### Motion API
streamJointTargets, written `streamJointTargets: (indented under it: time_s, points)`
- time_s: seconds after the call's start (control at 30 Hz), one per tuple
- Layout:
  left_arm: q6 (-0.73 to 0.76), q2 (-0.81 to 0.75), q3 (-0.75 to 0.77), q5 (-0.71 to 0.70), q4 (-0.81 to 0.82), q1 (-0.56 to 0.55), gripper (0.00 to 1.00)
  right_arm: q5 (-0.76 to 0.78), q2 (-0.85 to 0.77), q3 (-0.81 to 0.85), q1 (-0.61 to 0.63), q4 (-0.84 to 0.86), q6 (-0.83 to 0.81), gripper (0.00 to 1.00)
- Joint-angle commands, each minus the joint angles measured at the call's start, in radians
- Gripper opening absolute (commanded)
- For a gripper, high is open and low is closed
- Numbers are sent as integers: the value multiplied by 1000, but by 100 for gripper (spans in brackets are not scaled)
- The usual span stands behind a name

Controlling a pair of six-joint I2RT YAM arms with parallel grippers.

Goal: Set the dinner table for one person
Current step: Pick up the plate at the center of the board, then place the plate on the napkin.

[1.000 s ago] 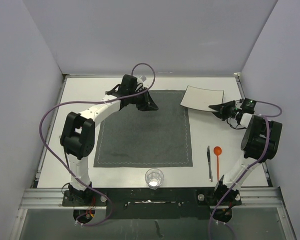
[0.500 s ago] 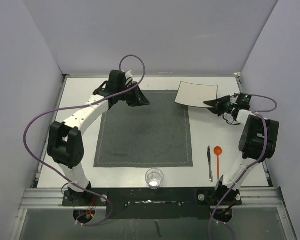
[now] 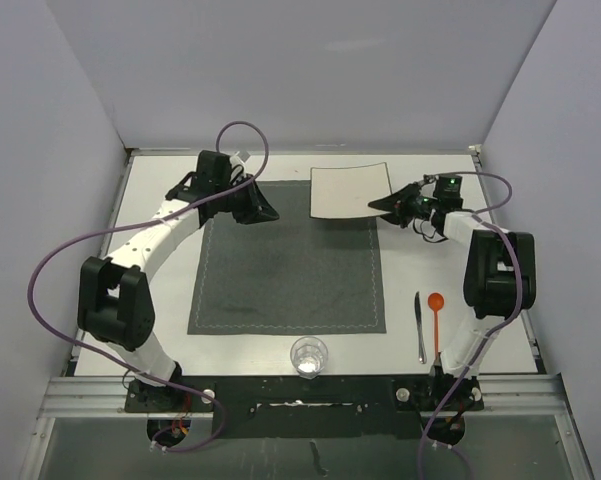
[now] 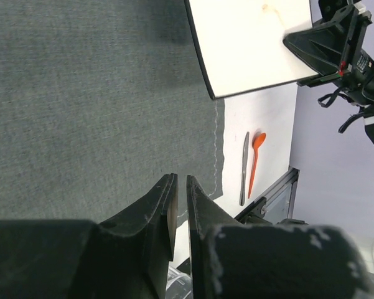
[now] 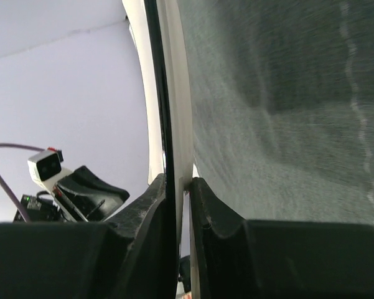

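Square white plate (image 3: pixel 348 190): stiff, glazed, likely slippery and breakable; thin rim pinched by right gripper (image 3: pixel 380 204), over far right corner of placemat (image 3: pixel 280 270) on dinner table (image 3: pixel 165 290); left gripper (image 3: pixel 263 212) clenched, empty; deeper rim bite advised

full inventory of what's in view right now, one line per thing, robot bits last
dinner table: 1, white, under everything
placemat: 1, dark grey, centre of the table
plate: 1, white with dark rim, over the placemat's far right corner, gripped at its right edge
knife: 1, silver, on the table right of the placemat
spoon: 1, orange, just right of the knife
glass: 1, clear, near edge, in front of the placemat
left gripper: 1, black, shut and empty, over the placemat's far left part
right gripper: 1, black, shut on the plate
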Motion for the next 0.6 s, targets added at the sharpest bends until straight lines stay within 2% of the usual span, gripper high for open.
streamJointTargets:
  time_s: [0.0, 0.2, 0.4, 0.57]
  points:
    - [29, -101, -15, 18, 12, 30, 10, -141, -43, 57, 62, 192, 37, 0]
    - [35, -128, -44, 31, 8, 57, 10, -100, -9, -48, 161, 411, 175, 0]
    - [63, -151, -53, 51, -26, 88, 10, 28, 4, -176, 262, 622, 278, 0]
    - [94, -173, -57, 74, -66, 126, 10, 105, 23, -201, 331, 678, 298, 0]
